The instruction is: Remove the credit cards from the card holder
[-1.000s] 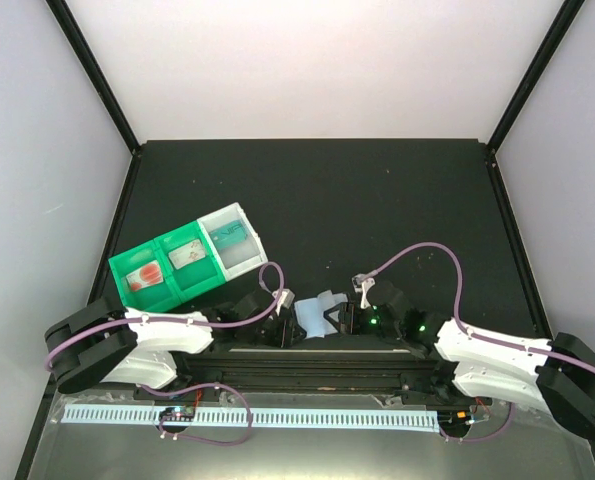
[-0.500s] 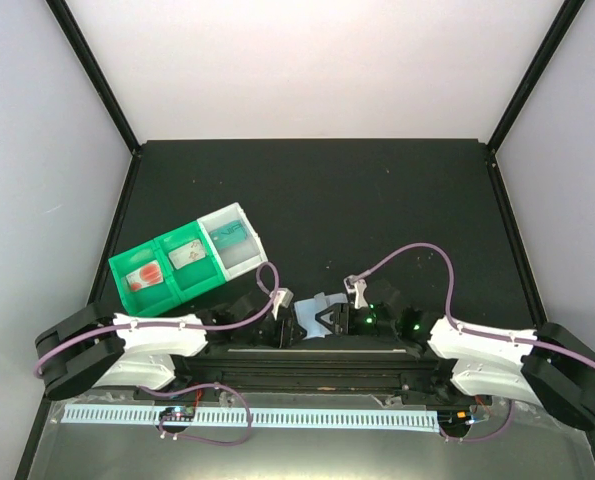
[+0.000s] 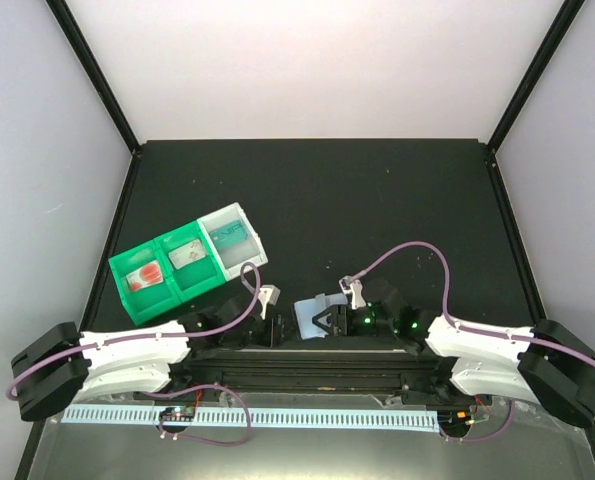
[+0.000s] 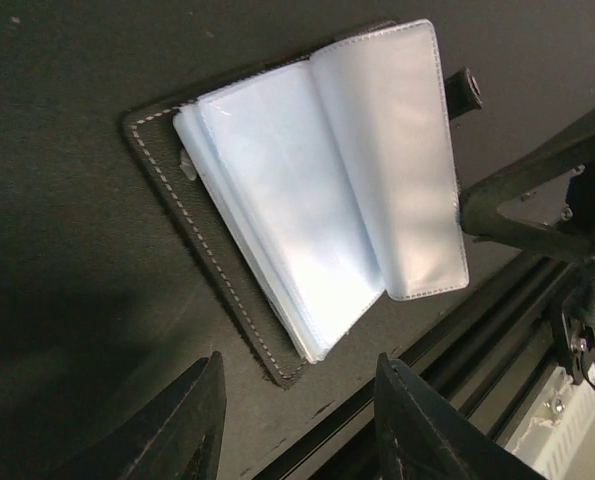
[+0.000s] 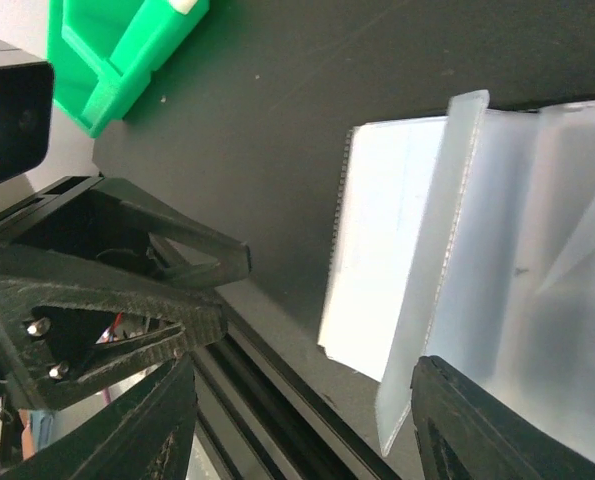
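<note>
The card holder (image 3: 310, 312) lies open near the table's front edge, its pale-blue sleeves (image 4: 307, 200) fanned over a dark stitched cover. No card shows in those sleeves. One sleeve (image 5: 437, 270) stands up on edge beside my right gripper's finger (image 5: 497, 430). My right gripper (image 3: 325, 322) is open over the holder's right half. My left gripper (image 4: 299, 425) is open just left of the holder, with nothing between its fingers. A teal card (image 3: 230, 237) lies in the white bin. A whitish card with reddish print (image 3: 145, 274) lies in the green tray.
The green two-compartment tray (image 3: 127, 295) and the white bin (image 3: 247, 262) stand together at the left, behind my left arm. A black rail (image 3: 307, 365) runs along the front edge under both grippers. Dark frame posts rise at the table's back corners.
My left arm has drawn back to the left, away from the holder, and its jaws have widened slightly. My right gripper has slid further left over the holder.
</note>
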Robot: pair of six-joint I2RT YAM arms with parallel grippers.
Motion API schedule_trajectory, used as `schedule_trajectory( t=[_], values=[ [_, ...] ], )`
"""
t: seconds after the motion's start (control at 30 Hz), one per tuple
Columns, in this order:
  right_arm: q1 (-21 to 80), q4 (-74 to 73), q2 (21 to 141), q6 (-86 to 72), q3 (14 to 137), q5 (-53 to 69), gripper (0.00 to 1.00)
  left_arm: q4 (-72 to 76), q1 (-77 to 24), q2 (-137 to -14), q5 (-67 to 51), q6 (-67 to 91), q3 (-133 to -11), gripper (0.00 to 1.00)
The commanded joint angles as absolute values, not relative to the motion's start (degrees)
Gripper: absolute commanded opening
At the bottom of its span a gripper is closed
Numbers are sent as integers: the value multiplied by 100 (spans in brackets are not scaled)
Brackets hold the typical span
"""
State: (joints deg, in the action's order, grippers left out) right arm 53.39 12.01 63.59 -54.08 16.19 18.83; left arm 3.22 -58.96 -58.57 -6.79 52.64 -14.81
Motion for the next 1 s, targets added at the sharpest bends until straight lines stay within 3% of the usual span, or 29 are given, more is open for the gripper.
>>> schedule_trajectory(
  t=[0.0,0.23,0.57,0.97],
  values=[
    [5370,1472,6433,-5189,1860,2315,60,-118,-5915,-5553,-298,5249,-1533,44],
    [5362,1661,6685,-5126,1961,2532,63,-133,-5906,-5492,-296,5195,-1590,48],
    [5352,-168,6144,-4479,2258,1233,64,44,-5902,-5668,-346,5132,-1635,49],
    [5266,-502,5985,-4468,2109,599,64,171,-5906,-6090,-382,5033,-1821,48]
  ],
)
